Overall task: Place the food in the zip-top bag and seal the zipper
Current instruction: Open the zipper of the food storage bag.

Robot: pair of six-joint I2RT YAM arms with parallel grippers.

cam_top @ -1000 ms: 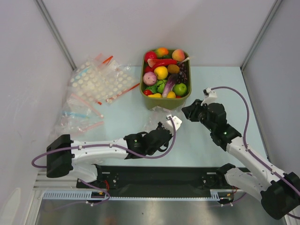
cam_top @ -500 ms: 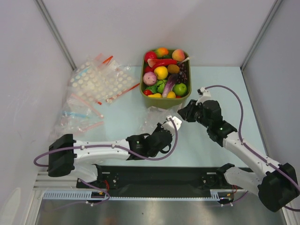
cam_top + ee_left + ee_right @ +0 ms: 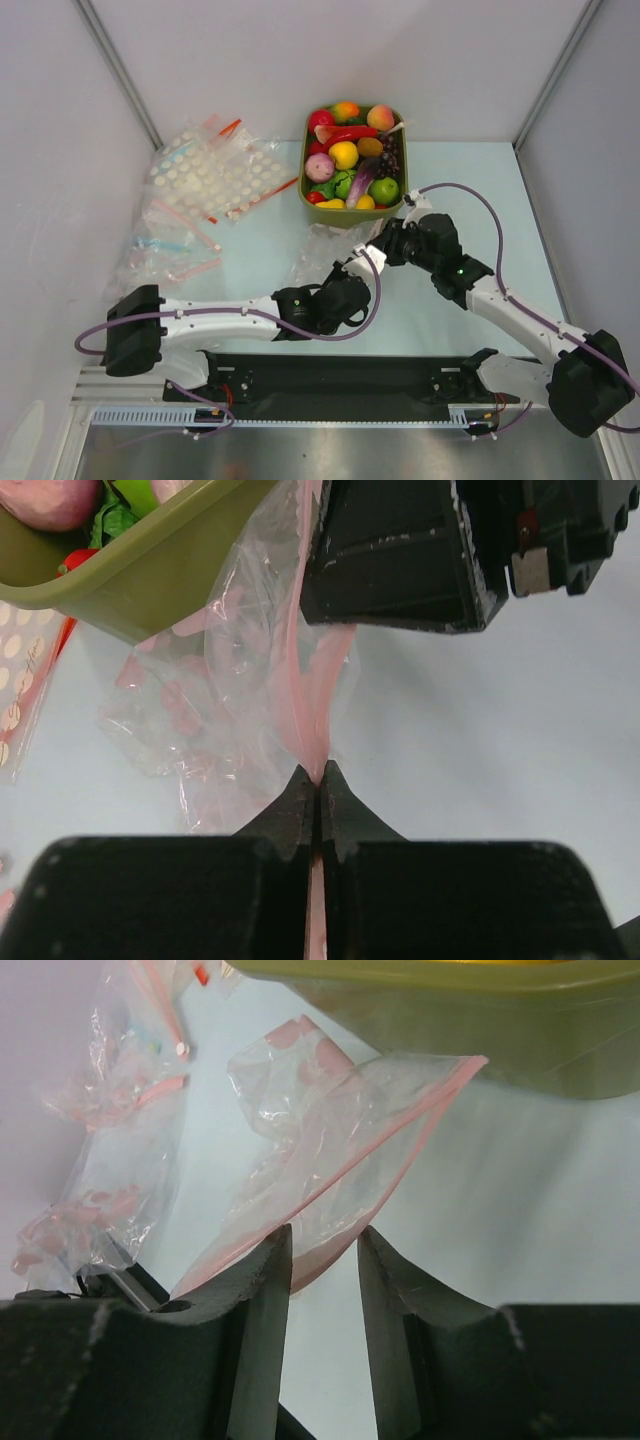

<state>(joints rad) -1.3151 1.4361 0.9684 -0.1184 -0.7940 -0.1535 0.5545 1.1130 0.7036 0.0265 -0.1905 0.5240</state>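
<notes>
Top external view: olive-green tub (image 3: 352,218) is set at the table's (image 3: 250,240) far centre, food (image 3: 344,154) heaped inside | zip-top bag (image 3: 322,250) is located just before the tub, between both grippers | zipper (image 3: 300,680) is pinched by the clenched left gripper (image 3: 318,780) | right gripper (image 3: 323,1250) is spread, bag edge seen between its fingers

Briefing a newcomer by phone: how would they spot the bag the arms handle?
Find the olive-green tub of toy food at the back. Before it, the left gripper pinches a clear bag by its pale pink strip. Unlike the bags heaped at left, it is gripped and apart.
</notes>
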